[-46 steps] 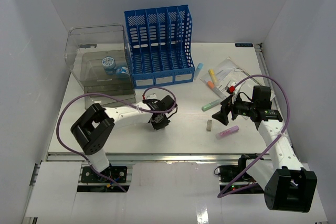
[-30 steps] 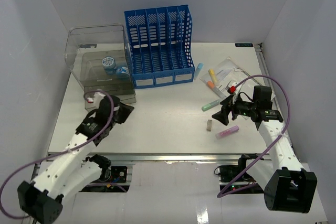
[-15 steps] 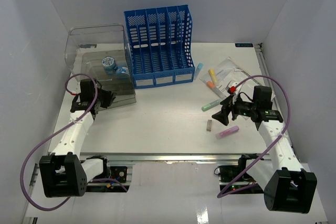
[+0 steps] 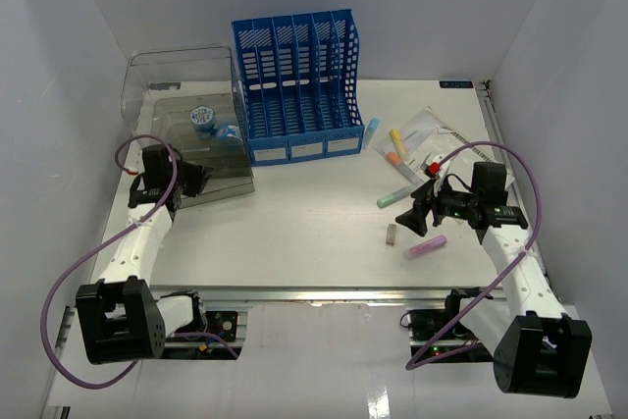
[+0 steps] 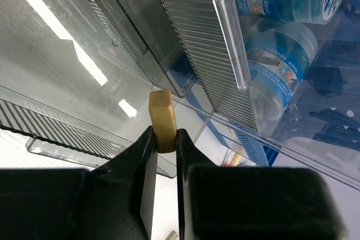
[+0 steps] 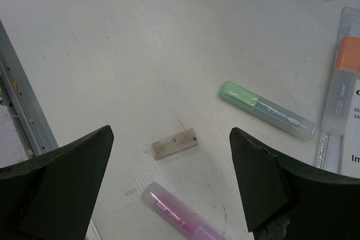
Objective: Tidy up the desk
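The white desk holds scattered stationery at the right. My left gripper is shut on a small tan eraser block, held at the front of the clear plastic box; the box lid fills the left wrist view. My right gripper is open and empty, hovering over a flat white eraser that lies between its jaws. A pink highlighter lies just nearer, and a green highlighter lies beyond.
A blue slotted file rack stands at the back centre. Blue-labelled plastic jars sit inside the clear box. Orange, yellow and pale blue highlighters and a notebook lie at the back right.
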Robot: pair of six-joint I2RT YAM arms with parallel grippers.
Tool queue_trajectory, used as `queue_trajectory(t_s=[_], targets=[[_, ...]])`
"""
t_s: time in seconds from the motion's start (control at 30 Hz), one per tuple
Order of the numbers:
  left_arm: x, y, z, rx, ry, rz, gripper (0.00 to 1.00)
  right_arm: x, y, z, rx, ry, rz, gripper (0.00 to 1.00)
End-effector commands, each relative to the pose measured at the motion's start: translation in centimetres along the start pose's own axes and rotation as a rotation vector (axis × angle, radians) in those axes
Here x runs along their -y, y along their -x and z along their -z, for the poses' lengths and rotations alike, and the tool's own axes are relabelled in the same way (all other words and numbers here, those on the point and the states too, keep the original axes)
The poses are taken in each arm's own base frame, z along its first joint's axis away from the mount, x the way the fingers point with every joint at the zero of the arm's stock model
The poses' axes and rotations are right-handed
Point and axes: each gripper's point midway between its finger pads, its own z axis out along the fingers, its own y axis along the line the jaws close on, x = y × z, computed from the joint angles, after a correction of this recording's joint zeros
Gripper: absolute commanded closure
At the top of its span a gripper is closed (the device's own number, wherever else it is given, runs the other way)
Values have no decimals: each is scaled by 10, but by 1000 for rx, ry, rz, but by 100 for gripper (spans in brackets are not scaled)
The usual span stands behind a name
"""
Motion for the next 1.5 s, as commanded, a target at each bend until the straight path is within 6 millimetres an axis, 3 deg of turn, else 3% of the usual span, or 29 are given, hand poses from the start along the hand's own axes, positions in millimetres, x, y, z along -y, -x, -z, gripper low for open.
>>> queue_trajectory(t_s=[0.0,0.17,0.37,0.5,0.63,0.73,0.9,1.03,1.1,1.27,1.47], targets=[[2,4,0,4,-23,-9,76,2,0,-1,11,8,12,10],[-1,7,-2,-7,-20,3,62,3,-4,-3,1,6,6,10],[11,11,2,-8,-55,-32,19,-1,-2,-1,21,15,43,10],[32,14,18,0,-139,-109,4,1,-3,-1,14,1,25,9],[69,11,57,29,-360,-319,2,4,-12,2,-96,-9,-9,6],[79,-6,81,5,-518,-437,2,21,-20,9,-207,-100,-43,2],[60,-32,114,0,-637,-489,2,-8,-32,-12,-378,-46,-43,0],[38,-45,124,-6,-645,-506,2,-25,-49,-27,-473,-36,-27,1],[29,-53,127,-22,-648,-514,2,-21,-57,-33,-516,-67,-44,0],[14,-66,135,-58,-654,-534,2,-12,-74,-38,-611,-110,-73,8],[0,-73,136,-63,-648,-532,2,-19,-86,-45,-718,-80,-113,18]])
